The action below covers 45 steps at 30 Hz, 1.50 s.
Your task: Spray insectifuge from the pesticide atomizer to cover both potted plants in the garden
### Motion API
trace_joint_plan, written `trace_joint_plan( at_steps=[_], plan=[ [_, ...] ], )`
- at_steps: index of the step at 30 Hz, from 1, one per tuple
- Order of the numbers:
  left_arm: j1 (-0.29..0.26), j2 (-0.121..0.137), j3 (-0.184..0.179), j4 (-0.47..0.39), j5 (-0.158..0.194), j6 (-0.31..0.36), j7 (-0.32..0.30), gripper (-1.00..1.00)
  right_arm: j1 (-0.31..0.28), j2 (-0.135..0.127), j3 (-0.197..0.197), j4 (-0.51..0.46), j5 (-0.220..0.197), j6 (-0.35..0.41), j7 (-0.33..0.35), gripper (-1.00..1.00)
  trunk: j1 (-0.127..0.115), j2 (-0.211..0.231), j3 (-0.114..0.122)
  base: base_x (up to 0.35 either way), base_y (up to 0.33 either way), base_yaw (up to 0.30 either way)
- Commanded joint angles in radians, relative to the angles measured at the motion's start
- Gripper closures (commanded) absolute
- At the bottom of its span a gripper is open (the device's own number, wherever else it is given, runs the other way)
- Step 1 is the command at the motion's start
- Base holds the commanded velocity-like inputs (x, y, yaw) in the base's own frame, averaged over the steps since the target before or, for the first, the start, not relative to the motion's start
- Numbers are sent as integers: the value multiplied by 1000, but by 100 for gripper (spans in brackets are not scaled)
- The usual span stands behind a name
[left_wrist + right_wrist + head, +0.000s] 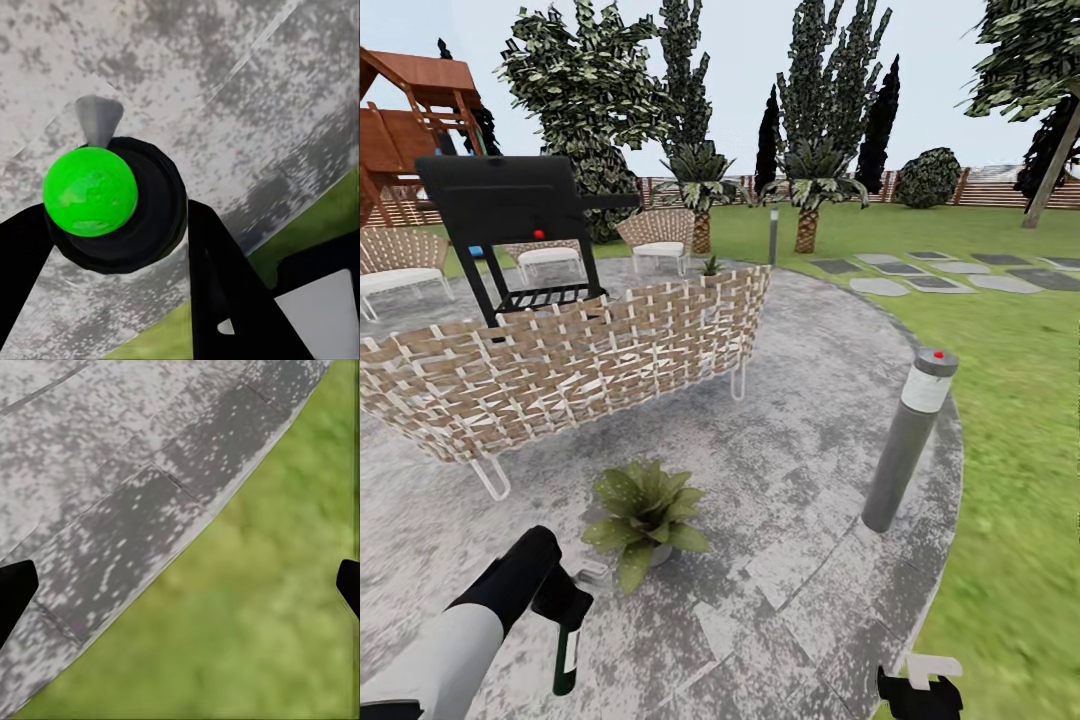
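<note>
The pesticide atomizer point(566, 650), a dark green bottle with a white label, hangs bottom-down from my left gripper point(563, 602), which is shut on its neck. Its pale grey trigger head point(592, 575) points toward a potted plant point(647, 515) with speckled leaves, standing on the stone patio just beyond it. In the left wrist view the atomizer point(90, 191) sits between my black fingers point(225, 292), over the paving. A second potted plant point(710, 266) peeks over the wicker sofa. My right gripper point(920, 688) is low at the patio's edge, and its fingertips point(15, 592) stand wide open over stone and grass.
A long wicker sofa point(560, 365) stands behind the near plant, with a black grill point(510, 215) and wicker chairs point(660, 235) beyond. A grey bollard lamp point(908, 440) stands at the patio's right rim. Lawn point(1010, 400), stepping stones point(940, 270), palms and a fence lie farther off.
</note>
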Motion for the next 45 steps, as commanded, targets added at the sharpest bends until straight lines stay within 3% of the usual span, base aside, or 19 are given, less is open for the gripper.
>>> trace_joint_plan(
  at_steps=[1, 13, 20, 26, 29, 31, 34, 36, 39, 42, 45],
  plan=[
    [0, 0, 2, -2, -7, 4, -9, 100, 0, 0, 9, 0, -10, -3, -1, -100, 0, 0, -1, 0, -243, 0],
    [-1, 9, 0, -2, -9, 4, -6, 100, 0, 5, 9, 0, -10, -3, -1, -100, 0, 0, -1, -156, -222, 146],
    [-1, 5, -1, -3, -8, 4, -6, 100, 0, 4, 9, 0, -10, -3, -1, -100, 0, 0, -1, 109, -254, 17],
    [-7, 11, -4, -18, -7, 12, -14, 100, 0, 3, 9, 0, -10, -3, -1, -100, 0, 0, -1, -185, -150, 0],
    [-22, 21, -9, -18, -13, 18, -54, 100, 0, 3, 9, 0, -10, -2, -1, -100, 0, 0, -1, -46, -16, 0],
    [-67, 27, -18, -11, -21, 20, -105, 100, 0, 3, 9, 0, -10, -3, -1, -100, 0, 0, -1, -11, -4, 0],
    [-148, 28, -62, -4, -57, 26, -183, 100, 0, 3, 9, 0, -10, -3, -1, -100, 0, 0, -1, -3, -1, 0],
    [-220, 28, -124, -2, -109, 46, -294, 100, 0, 3, 9, 0, -8, -3, -1, -100, 0, 0, -1, -1, 0, 0],
    [-318, 23, -211, 1, -228, 61, -489, 100, 0, 2, 9, 0, -7, -3, -1, -100, 0, 0, -1, 0, 0, 0],
    [-385, 26, -229, 34, -328, 63, -598, 100, 0, 2, 9, 0, -7, -3, -1, -100, 0, 0, -1, 0, 0, 0],
    [-438, 28, -232, 92, -374, 60, -674, 100, 0, 2, 9, 0, -7, -3, -1, -100, 0, 0, -1, 0, 0, 0]
  ],
)
